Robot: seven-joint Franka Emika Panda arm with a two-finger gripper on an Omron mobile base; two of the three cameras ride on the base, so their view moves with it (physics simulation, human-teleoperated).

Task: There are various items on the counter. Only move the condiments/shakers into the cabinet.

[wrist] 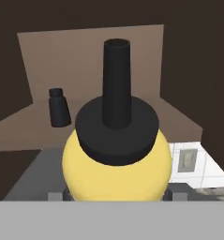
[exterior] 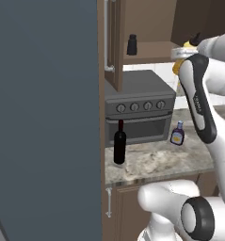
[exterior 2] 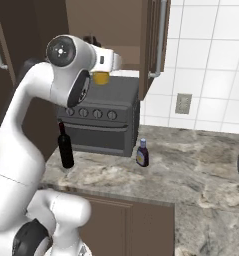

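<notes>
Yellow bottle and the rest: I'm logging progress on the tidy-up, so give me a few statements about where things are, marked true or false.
1. The black shaker stands on the cabinet shelf. True.
2. The yellow bottle lies on the counter. False: the pincer holds it up by the shelf.
3. The blue bottle is in the cabinet. False: it stands on the counter.
4. The wine bottle stands before the oven. True.
</notes>
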